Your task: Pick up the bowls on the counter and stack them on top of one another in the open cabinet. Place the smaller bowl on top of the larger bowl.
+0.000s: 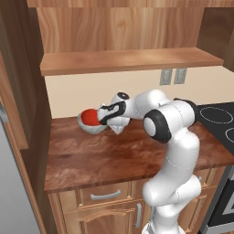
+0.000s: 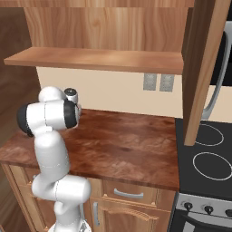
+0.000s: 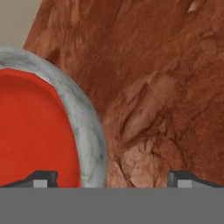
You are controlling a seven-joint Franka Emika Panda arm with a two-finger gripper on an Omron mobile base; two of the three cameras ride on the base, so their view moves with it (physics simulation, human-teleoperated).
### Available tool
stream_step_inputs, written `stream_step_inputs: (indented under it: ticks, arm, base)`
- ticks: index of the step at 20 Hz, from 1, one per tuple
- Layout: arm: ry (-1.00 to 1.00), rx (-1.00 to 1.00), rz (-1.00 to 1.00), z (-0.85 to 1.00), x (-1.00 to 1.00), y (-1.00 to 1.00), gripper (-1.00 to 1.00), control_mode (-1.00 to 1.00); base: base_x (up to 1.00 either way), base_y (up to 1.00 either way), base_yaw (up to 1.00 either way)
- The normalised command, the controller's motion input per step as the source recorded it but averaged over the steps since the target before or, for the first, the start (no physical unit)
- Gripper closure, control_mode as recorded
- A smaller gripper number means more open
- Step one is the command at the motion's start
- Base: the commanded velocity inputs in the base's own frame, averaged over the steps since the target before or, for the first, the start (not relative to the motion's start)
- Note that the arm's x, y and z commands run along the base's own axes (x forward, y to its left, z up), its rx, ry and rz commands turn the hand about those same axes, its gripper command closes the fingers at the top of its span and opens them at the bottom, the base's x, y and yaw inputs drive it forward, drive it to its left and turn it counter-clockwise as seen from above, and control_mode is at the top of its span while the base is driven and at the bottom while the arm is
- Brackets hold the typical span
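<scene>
On the counter (image 1: pixel 105 155), at its back left corner near the beige wall, the two bowls sit nested: the smaller bowl (image 1: pixel 90 117), plain glossy red and shallow, rests inside the larger bowl (image 1: pixel 91 128), whose deeper wall is mottled grey-white like stone. In the left base view the red bowl fills the grey one's mouth, so that only the outer wall and rim of the grey bowl show below and around it. The hand view gives the closest look: the red bowl (image 3: pixel 30 131) is a smooth, unpatterned surface, ringed by the grey bowl's (image 3: pixel 87 127) thick marbled rim, which curves from the left edge down to the bottom of the frame. To the right of the rim lies bare dark reddish-brown wood grain.

The gripper (image 3: pixel 111 178) is spread wide: one fingertip stands over the red bowl, the other over bare counter, with the grey rim passing between them and no contact visible. In the left base view the hand reaches low across the counter, its end just beside the bowls on their right.

Above, the open cabinet (image 1: pixel 128 60) shows a flat light-brown shelf board and a wood-grain back panel.
</scene>
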Motion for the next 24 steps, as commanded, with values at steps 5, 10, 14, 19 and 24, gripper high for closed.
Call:
stream_step_inputs:
  ticks: [5,10,14,19,24]
  arm:
    - [0.02,-0.05,0.0,-0.31,0.17,0.14,1.0,-1.0]
    - [0.0,-0.01,0.0,-0.02,0.01,0.02,1.0,-1.0]
    - [0.0,0.0,0.0,0.0,0.0,0.0,1.0,-1.0]
    - [0.0,0.01,0.0,0.08,0.0,0.0,1.0,-1.0]
    - [0.0,0.03,0.0,0.48,-0.29,-0.12,1.0,-1.0]
  base:
    - [0.0,0.0,0.0]
    - [0.0,0.0,0.0]
    - [0.0,0.0,0.0]
    - [0.0,0.0,0.0]
    - [0.0,0.0,0.0]
